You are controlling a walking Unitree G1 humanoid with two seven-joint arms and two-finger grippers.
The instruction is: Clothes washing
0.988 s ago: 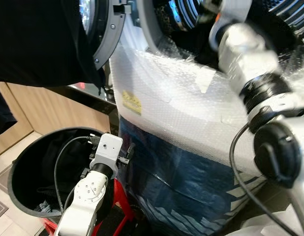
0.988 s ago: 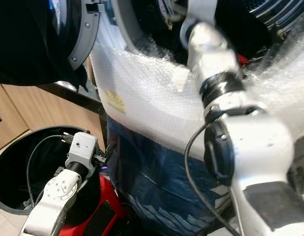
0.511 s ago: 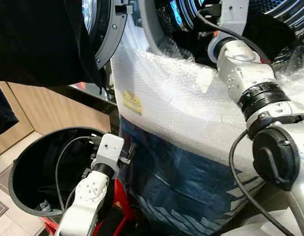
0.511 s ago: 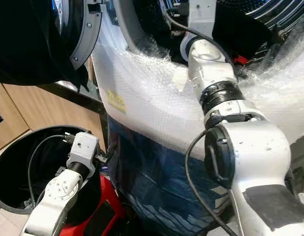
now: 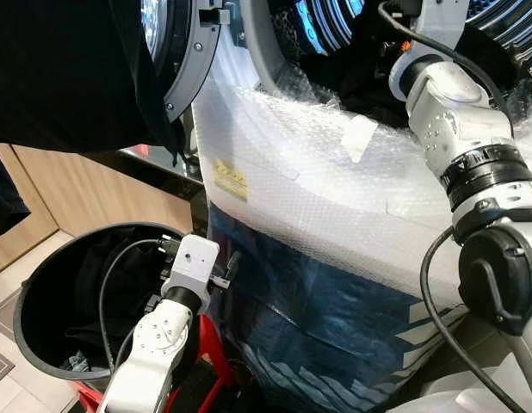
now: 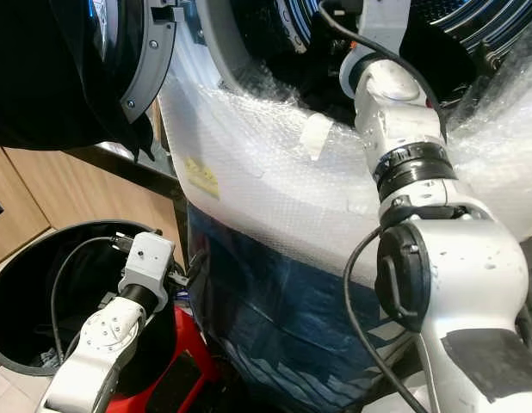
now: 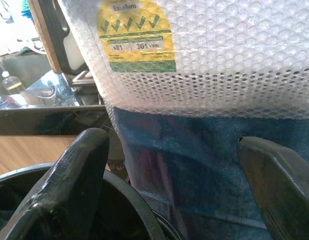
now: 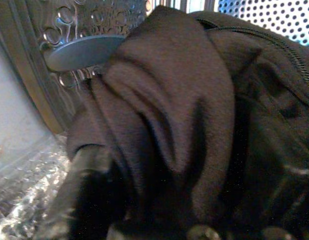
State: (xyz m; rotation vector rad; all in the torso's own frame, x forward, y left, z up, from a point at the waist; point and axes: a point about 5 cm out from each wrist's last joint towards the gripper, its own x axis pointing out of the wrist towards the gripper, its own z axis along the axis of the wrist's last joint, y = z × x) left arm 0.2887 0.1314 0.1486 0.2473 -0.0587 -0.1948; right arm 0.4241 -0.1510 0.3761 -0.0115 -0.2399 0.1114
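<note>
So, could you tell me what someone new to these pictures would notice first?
Probably the washing machine, swathed in bubble wrap, with the right arm reaching up into its drum where dark clothes lie. Next, the black bin on the floor at the robot's left, with the open left gripper idle beside it.

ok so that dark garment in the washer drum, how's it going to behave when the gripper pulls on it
The dark garment lies in soft folds, so it is probably floppy and will drape and stretch out rather than lift whole. Its zipper might snag on the drum. It looks thick, perhaps moderately heavy.
</note>
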